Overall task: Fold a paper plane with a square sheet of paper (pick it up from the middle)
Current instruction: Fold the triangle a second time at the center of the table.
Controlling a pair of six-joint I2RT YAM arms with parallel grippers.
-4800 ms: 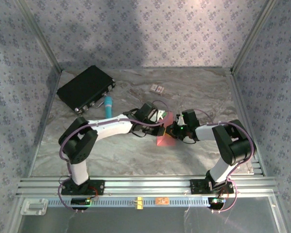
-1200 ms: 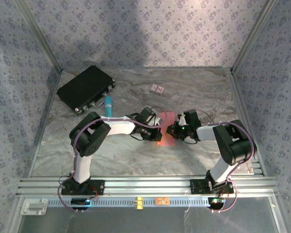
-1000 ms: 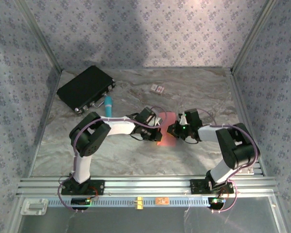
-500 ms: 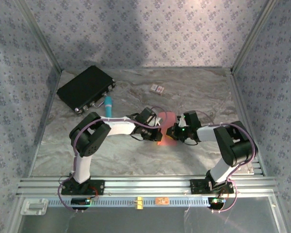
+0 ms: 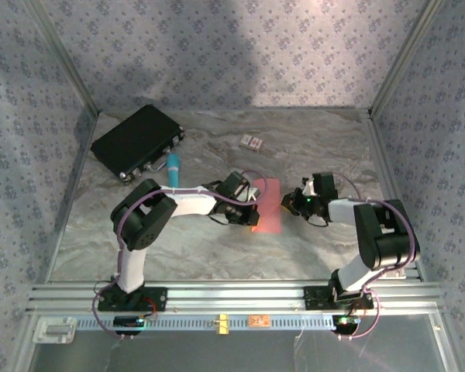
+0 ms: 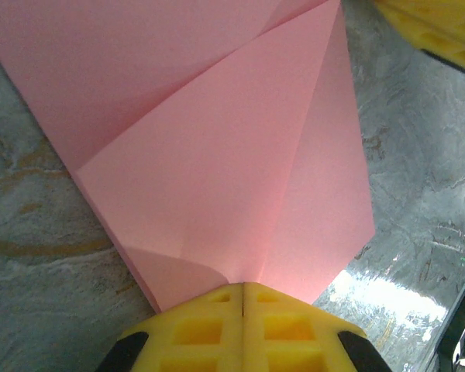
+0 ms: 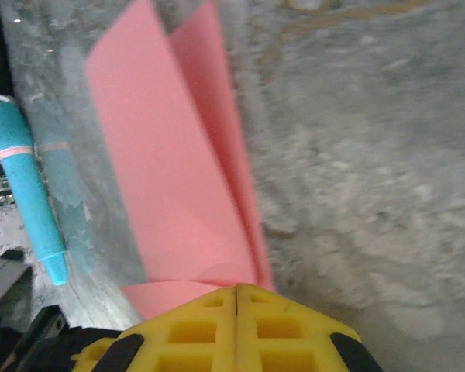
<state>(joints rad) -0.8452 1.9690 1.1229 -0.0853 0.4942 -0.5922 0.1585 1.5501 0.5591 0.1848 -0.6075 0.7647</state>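
Plainly, the step in hand is setting a fold, so the left tool (image 6: 242, 287) should hold its pinch firm and low while the crease is pressed flat against the table (image 5: 217, 248). A sideways tug would likely skew the edges or tear such thin paper. The left tool is clenched on one end of the square sheet of paper (image 6: 232, 155), which fans out from its closed tips. The right tool (image 7: 236, 288) is clenched too, its tips at the paper's edge; whether it pinches the paper I cannot tell. The paper lies mid-table between the two tools. It is salmon-pink and partly folded, one flap layered over the rest, with a soft unpressed bend by the tips and no pointed dart yet.
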